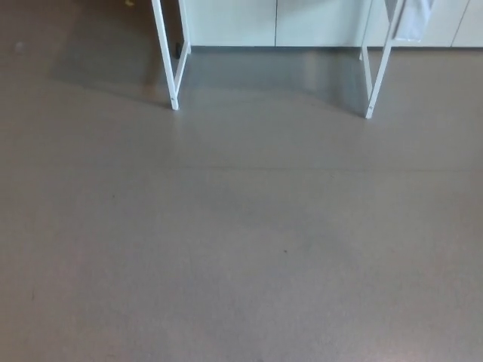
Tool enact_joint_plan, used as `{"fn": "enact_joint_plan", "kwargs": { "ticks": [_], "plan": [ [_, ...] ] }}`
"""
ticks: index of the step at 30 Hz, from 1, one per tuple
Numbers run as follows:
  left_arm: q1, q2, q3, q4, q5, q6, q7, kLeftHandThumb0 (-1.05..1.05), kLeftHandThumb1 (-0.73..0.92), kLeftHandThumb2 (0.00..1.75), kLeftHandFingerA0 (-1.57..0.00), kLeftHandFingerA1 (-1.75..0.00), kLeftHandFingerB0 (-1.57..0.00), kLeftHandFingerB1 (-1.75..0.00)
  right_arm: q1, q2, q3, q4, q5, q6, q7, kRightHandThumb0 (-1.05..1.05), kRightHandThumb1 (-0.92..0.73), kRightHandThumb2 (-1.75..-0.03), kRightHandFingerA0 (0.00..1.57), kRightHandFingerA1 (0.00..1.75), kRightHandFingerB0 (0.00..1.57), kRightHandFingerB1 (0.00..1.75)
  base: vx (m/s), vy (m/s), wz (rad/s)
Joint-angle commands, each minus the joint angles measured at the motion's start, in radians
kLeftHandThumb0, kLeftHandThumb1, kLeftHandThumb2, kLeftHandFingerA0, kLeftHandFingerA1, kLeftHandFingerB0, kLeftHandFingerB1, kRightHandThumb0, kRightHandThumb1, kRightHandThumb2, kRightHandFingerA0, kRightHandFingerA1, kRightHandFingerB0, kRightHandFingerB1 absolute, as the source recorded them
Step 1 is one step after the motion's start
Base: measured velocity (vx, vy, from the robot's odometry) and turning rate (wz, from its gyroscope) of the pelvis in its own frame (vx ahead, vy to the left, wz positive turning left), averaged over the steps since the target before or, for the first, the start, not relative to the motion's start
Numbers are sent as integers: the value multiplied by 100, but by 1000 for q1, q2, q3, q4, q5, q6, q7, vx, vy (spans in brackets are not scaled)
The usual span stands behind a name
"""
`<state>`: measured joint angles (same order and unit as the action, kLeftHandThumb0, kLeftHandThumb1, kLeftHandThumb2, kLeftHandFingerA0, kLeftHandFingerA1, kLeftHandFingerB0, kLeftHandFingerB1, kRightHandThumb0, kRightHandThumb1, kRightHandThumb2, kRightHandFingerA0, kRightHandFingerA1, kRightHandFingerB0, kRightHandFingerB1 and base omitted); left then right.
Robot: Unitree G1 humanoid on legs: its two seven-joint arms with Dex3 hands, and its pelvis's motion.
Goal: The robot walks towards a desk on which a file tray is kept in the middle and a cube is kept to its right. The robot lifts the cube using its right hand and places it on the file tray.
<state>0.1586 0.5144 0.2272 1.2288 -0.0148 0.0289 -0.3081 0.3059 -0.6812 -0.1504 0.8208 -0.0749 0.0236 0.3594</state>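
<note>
Neither the right hand nor the left hand shows in the head view, so it cannot be told whether their fingers are spread, closed or holding anything. The cube and the file tray also lie outside the picture, so where the cube sits relative to the right hand cannot be told.

The camera looks down on grey floor (241, 302), which fills nearly the whole picture. A small dark speck (284, 250) lies a little right of centre, and a faint seam (249, 167) runs across farther off. At the far edge stand two white legs of the desk, the left leg (167, 56) and the right leg (379, 64), with a darker shadow (272, 75) on the floor between them. Behind them are pale cabinet fronts (230, 21). A light cloth-like thing (413, 19) shows just beside the top of the right leg.
</note>
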Motion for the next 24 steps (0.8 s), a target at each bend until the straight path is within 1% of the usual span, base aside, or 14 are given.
{"fn": "enact_joint_plan", "kwargs": {
  "ticks": [1, 3, 4, 6, 7, 9, 10, 11, 16, 17, 18, 21, 22, 24],
  "plan": [
    [-13, 10, -1, 5, -4, -51, -2, -90, 73, 66, 0, -64, 0, -57, 10, -52, 28, -89, -21, 32, 43, -32, -37, -92, 2, 51, 0, 49, 157, 259, -23],
    [-12, 11, -6, 6, 2, -51, 1, -91, 74, 64, 0, -70, 0, -57, 14, -44, 27, -96, -18, 36, 19, -54, -34, -74, 3, 45, 0, 36, 157, 350, -27],
    [-7, 12, -1, -6, -7, -44, -8, -92, 52, 105, -1, -59, -4, -50, -4, -47, 31, -56, -15, 20, 35, -54, -32, -72, 1, 44, 4, 37, 105, 325, -40],
    [-9, 8, 11, 10, -19, -49, -16, -90, 52, 104, 0, -57, -2, -47, -10, -31, 14, -34, 5, 1, 24, -47, -49, -55, 9, 37, 14, 27, 149, 292, 2],
    [-5, 7, 2, 4, -8, -54, 0, -92, 52, 103, -3, -61, -6, -51, -22, -28, 25, -22, -13, 20, 2, -31, -35, -89, 2, 52, 0, 49, 199, 180, 0],
    [4, 7, 12, -23, -23, -37, -16, -93, 51, 100, -6, -68, -6, -56, -29, -26, 23, -9, -8, 11, 5, -30, -36, -90, 2, 51, 0, 49, 237, 90, -2],
    [18, 8, 10, -53, -23, -30, -19, -88, 71, 69, 0, -78, 0, -67, -26, -31, 33, -20, -23, 13, -4, -52, -50, -55, 17, 36, 16, 27, 243, 63, 0],
    [28, 9, 6, -74, -21, -23, -20, -91, 52, 103, -4, -64, -5, -52, -16, -34, 28, -39, -15, 16, 6, -32, -34, -90, 2, 51, 0, 49, 181, 30, 5],
    [24, 8, 1, -62, -12, -37, -11, -92, 54, 105, -3, -62, -6, -52, -12, -43, 34, -79, -22, 44, 21, -31, -36, -91, 2, 50, 0, 49, 241, -70, 13],
    [4, 2, -4, -4, 1, -41, 14, -90, 54, 104, -5, -62, -6, -52, -25, -56, 50, -40, -39, 11, 27, -32, -37, -91, 3, 51, 0, 49, 326, -203, 21],
    [-9, -7, 46, 6, -55, -8, -6, -87, 69, 68, 0, -67, 0, -61, -45, -48, 42, 1, -22, 3, 38, -47, -32, -74, 2, 45, 0, 38, 337, -264, 18],
    [4, -6, 32, 15, -27, -50, -7, -90, 75, 65, 0, -69, 0, -61, -54, -44, 28, 26, -1, -11, 46, -29, -38, -91, 2, 51, 0, 49, 412, -402, 37],
    [-1, -7, 20, 16, -14, -50, 10, -89, 54, 102, -4, -61, -6, -52, -51, -48, 39, 13, -17, -8, 37, -31, -35, -90, 2, 51, 0, 49, 329, -190, 30],
    [0, -1, 5, 20, -5, -70, 4, -91, 52, 106, 0, -57, -2, -49, -28, -46, 30, -38, -10, 15, 36, -32, -35, -90, 2, 51, 0, 49, 290, -127, 1]
  ]
}}
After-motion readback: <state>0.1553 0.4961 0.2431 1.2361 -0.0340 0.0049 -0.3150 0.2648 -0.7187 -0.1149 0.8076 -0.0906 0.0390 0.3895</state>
